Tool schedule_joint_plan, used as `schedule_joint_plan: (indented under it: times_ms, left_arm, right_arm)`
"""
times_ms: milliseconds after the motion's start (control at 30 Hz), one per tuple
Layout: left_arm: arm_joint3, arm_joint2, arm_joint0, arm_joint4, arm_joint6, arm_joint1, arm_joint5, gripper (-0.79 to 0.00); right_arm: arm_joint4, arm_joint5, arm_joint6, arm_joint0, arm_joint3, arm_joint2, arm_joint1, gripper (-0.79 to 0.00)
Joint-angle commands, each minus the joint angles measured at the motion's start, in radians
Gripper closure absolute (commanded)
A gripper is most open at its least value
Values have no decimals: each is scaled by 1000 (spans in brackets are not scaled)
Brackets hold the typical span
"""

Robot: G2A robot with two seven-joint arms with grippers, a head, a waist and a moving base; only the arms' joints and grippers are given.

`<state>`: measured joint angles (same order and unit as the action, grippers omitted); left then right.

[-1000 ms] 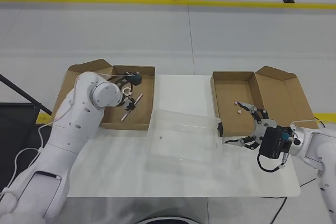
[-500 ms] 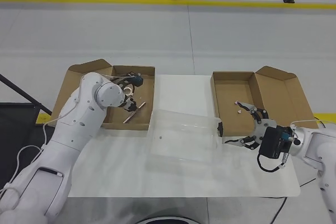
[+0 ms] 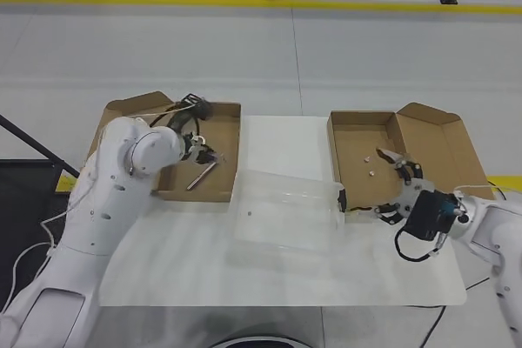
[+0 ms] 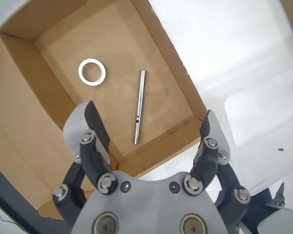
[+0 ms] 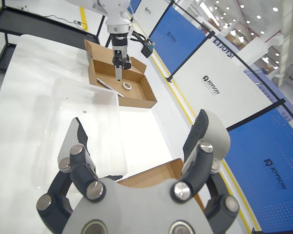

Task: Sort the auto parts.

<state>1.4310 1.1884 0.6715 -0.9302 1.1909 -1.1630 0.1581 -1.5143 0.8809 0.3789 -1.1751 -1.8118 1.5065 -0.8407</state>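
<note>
From above, a clear bin (image 3: 287, 213) sits mid-table (image 3: 278, 278) between two cardboard boxes. The left box (image 3: 228, 130) stands just beside the bin on the robot's left. The left gripper (image 3: 200, 152) hangs over this box, and a metal rod (image 3: 200, 177) lies on its floor, at the end nearer the bin. The right box (image 3: 361, 139) stands just beside the bin on the other side, with two small parts (image 3: 366, 159) on its floor. The right gripper (image 3: 384, 183) is over that box's near end, its fingers spread apart.

In the left wrist view, the left gripper (image 4: 149, 113) is spread wide with nothing between its fingers. Below it, in the left box (image 4: 63, 49), lie the rod (image 4: 139, 107) and a metal ring (image 4: 92, 72), apart from each other, the ring farther from the bin (image 4: 258, 122). A dark speck (image 4: 280, 149) lies in the bin.

In the right wrist view, the right gripper (image 5: 139, 120) is also spread and bare, above the bin (image 5: 88, 122) and the rim of the right box (image 5: 156, 174). Beyond the bin, the left gripper (image 5: 118, 74) points down into the left box (image 5: 136, 102), near the rod (image 5: 109, 87) and ring (image 5: 126, 86).
</note>
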Motion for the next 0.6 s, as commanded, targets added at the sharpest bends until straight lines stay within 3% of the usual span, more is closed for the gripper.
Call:
schedule_joint_plan:
  times_ms: [0,233,567]
  left_arm:
    - [118,39,72,-74,-32,12,-66,-785]
    - [409,171,320,-86,-201,30,-211,-785]
    - [625,275,590,-48,-503,28,-320,-785]
  right_arm:
    - [10,-36,18,-8,19,8,-1,-785]
    - [67,-144,44,-65,93,51,-6,-785]
    - [259,-287,-84,-159,178,139,-15,-785]
